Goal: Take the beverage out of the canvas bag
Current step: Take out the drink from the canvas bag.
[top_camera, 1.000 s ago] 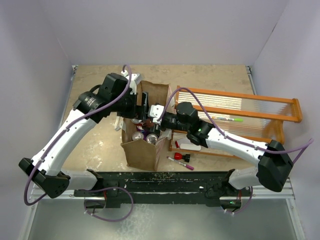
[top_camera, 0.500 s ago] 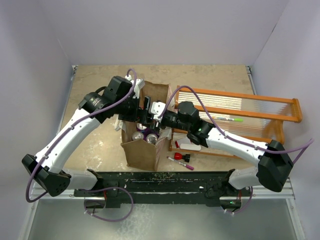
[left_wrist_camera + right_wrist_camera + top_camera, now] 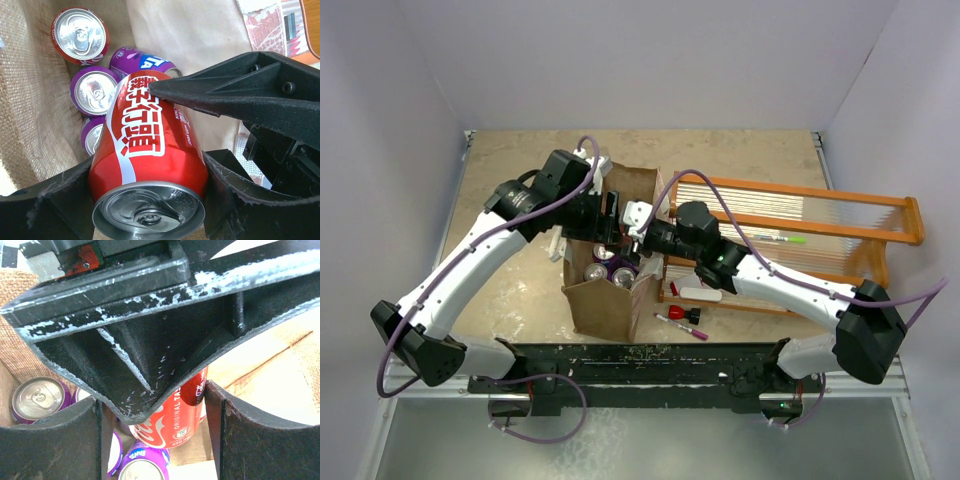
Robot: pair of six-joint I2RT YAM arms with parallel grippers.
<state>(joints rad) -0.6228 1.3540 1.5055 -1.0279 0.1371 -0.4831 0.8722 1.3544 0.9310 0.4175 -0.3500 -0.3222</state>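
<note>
The tan canvas bag (image 3: 605,300) stands open at the table's middle, with several purple cans (image 3: 92,90) and a red-topped can (image 3: 80,35) upright inside. Over its mouth both grippers meet on one red cola can (image 3: 145,145). My left gripper (image 3: 147,200) is shut on that can near its top, a finger pressed on each side. My right gripper (image 3: 152,430) also grips the red can (image 3: 175,415); one of its fingers (image 3: 235,85) lies along the can's side. The left gripper's finger (image 3: 150,340) blocks much of the right wrist view.
An orange wooden-framed rack (image 3: 800,235) lies right of the bag, with a green pen (image 3: 780,238) on it. Red and pink markers (image 3: 682,325) and a white piece (image 3: 700,294) lie near the bag's right side. The bag's burlap wall (image 3: 30,100) is close on the left.
My left gripper has lowered slightly over the bag's mouth and its jaws have narrowed onto the red can. The right arm has hardly moved.
</note>
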